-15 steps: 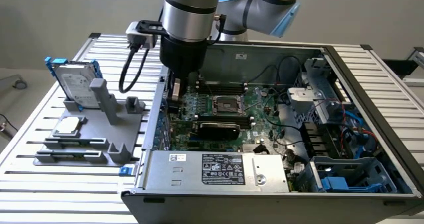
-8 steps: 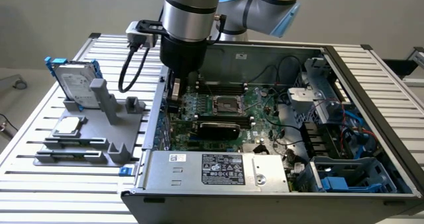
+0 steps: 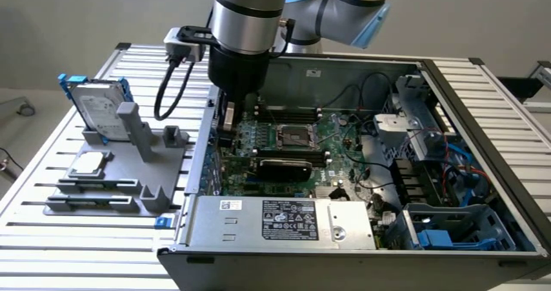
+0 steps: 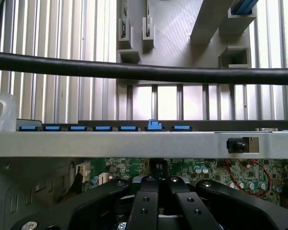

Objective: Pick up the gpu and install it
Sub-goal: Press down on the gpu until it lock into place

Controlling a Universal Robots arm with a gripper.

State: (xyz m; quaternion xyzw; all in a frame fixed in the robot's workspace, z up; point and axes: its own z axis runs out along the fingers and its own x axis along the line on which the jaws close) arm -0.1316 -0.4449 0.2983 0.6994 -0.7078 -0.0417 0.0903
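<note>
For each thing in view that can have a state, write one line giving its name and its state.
computer case: open, insides exposed
gripper: shut, lowered inside the case
hard drive: standing upright in the grey stand, outside the case

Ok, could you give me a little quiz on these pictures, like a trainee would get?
1. True or false: the computer case lies open, its inside showing.
2. What stands upright in the grey holder?
3. The gripper is: A) over the grey holder, B) down inside the case by the motherboard, C) raised high above the case.
Key: 1 true; 2 the silver hard drive with blue rails; 3 B.
</note>
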